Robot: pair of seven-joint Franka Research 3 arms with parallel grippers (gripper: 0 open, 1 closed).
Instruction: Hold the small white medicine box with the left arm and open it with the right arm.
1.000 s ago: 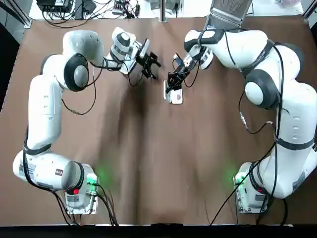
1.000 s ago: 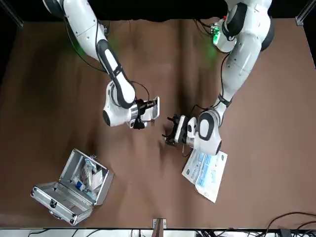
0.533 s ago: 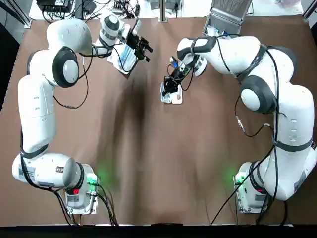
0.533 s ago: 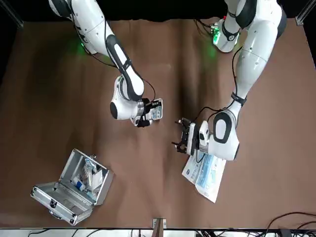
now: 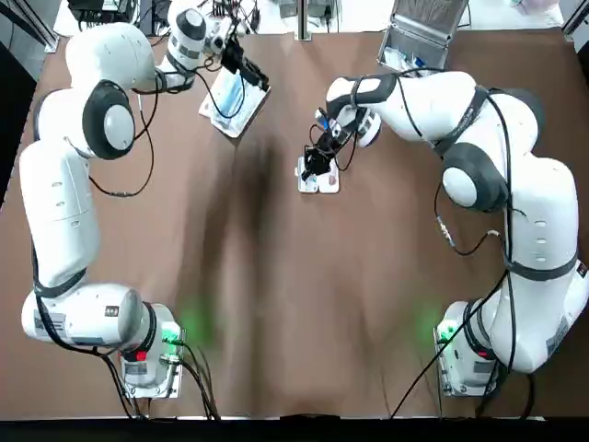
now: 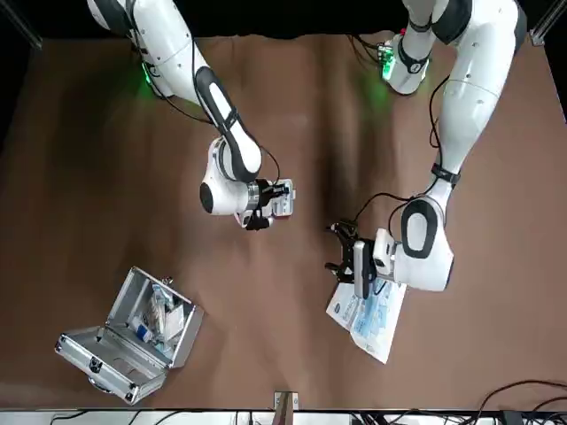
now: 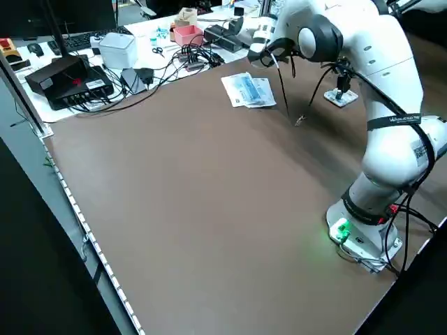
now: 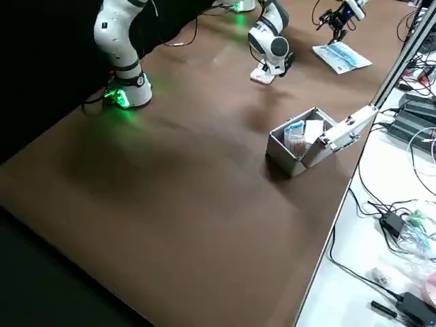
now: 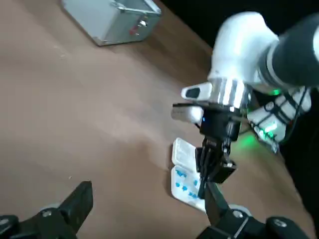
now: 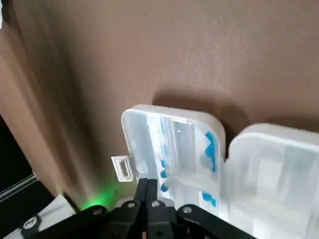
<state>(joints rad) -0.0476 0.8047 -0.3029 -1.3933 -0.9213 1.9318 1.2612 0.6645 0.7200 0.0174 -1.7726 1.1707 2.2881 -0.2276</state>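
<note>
Well, saw L gripper [image 5: 256, 77] spread wide, empty, up over packet [image 5: 225, 106] at far left of table [image 5: 276, 304], well apart from box [image 5: 318, 178]. Found box further right, approx mid-table toward far side, lid flipped open, both halves flat. Spotted R gripper [image 5: 313, 162] right over it, fingers pinched narrow at one half's edge; couldn't tell if clamping anything. Noted open metal case [image 5: 423, 37] at far right.

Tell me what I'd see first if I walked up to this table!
The right gripper points down at a small white medicine box lying open near the table's middle. The left gripper hangs open near a blue-and-white packet on the robot's left, and an open silver case sits at the far edge.
</note>
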